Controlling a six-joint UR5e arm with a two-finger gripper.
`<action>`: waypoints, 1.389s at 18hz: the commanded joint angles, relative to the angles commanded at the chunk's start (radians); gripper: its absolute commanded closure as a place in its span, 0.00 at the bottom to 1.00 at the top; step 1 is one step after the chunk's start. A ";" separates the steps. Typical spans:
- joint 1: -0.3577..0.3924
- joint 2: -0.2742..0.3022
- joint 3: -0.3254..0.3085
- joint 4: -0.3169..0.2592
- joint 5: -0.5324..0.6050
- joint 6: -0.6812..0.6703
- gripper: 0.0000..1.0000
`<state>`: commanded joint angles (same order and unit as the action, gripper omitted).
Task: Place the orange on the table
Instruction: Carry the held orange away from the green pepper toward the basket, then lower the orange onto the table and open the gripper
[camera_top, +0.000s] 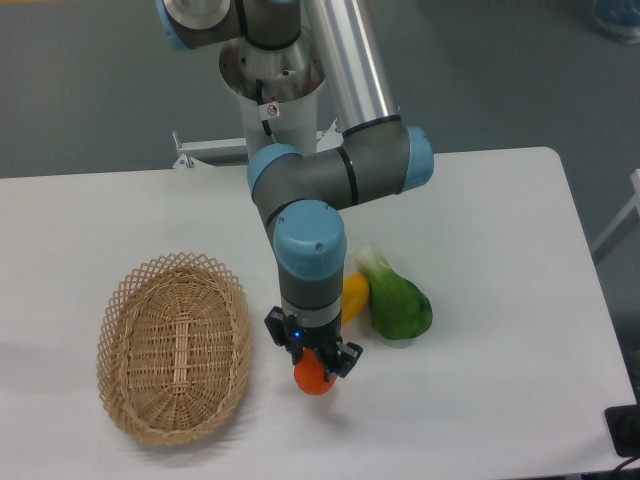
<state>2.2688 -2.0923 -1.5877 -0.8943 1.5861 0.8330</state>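
jaws (313, 368) clamp orange (312, 377) low over desk (480, 400), basket (175, 345) just beside; risk: round fruit rolls toward basket on release.

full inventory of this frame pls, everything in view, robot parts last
orange: 1, bright orange, held between the gripper fingers, low over the front of the table
yellow fruit: 1, yellow, mid-table, partly hidden behind the arm
green vegetable: 1, green with pale stem, right next to the yellow fruit, on its right side in the picture
basket: 1, tan wicker, oval, on the table at picture left, nothing visible inside
table: 1, white
arm: 1, grey with blue caps, reaching down from the back
gripper: 1, black, shut on the orange
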 joint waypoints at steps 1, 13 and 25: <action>-0.003 -0.006 -0.002 0.002 0.005 -0.002 0.45; -0.009 -0.006 -0.023 0.011 0.006 -0.011 0.35; -0.008 0.009 0.004 0.009 0.002 -0.003 0.00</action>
<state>2.2611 -2.0832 -1.5832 -0.8851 1.5877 0.8299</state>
